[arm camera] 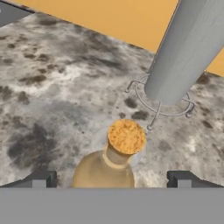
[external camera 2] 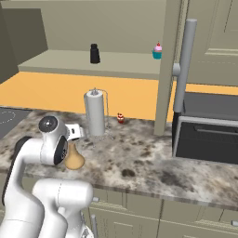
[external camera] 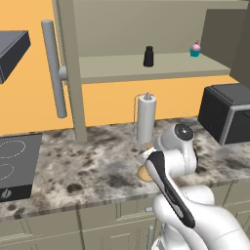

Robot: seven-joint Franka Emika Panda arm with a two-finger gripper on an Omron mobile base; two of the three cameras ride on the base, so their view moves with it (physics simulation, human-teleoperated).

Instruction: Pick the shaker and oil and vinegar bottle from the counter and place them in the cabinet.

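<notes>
the shaker [external camera: 148,56] stands upright on the open cabinet [external camera: 146,68] shelf, well apart from the cupcake [external camera: 195,49], so that half looks finished. the oil and vinegar bottle [arm camera: 111,162] stands upright on the counter [arm camera: 52,87], just in front of the paper towel roll [arm camera: 188,48] on its wire stand. the gripper [arm camera: 111,178] hovers tilted at the bottle's near side, jaws spread wide and holding nothing, a fingertip [arm camera: 37,178] either side of the bulbous body with clear gaps. the arm would do well to ease forward and down so the pads close on the neck or upper shoulder, keeping the bottle centred between them. a skewed descent could clip the cork and tip the flask toward the towel stand.
</notes>
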